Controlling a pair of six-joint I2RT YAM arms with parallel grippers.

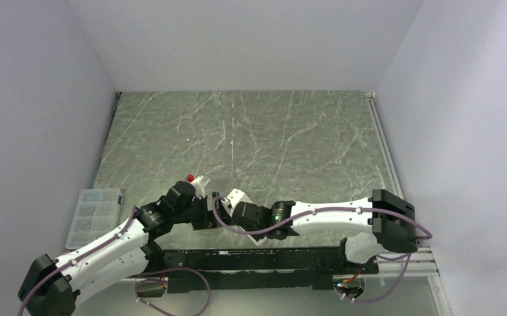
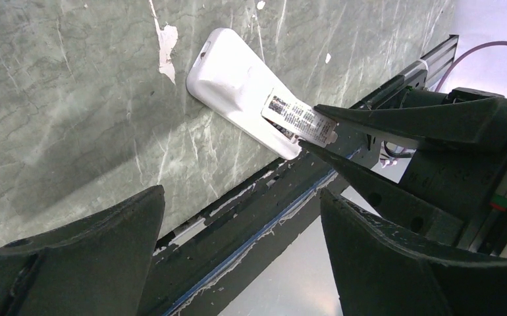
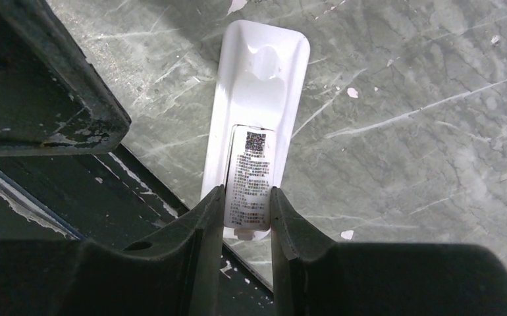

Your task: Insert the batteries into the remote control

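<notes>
The remote control lies back up on the marbled table, its near end at the table's front edge; the left wrist view also shows the remote control. Its labelled battery cover is tilted up at that near end. My right gripper is shut on the sides of this cover, and its fingers pinch the cover in the left wrist view. My left gripper hangs open and holds nothing, over the table beside the remote. No batteries are in view.
A clear plastic parts box sits at the table's left edge. A black rail runs along the front edge. The two arms meet close together near the front centre. White walls enclose the table.
</notes>
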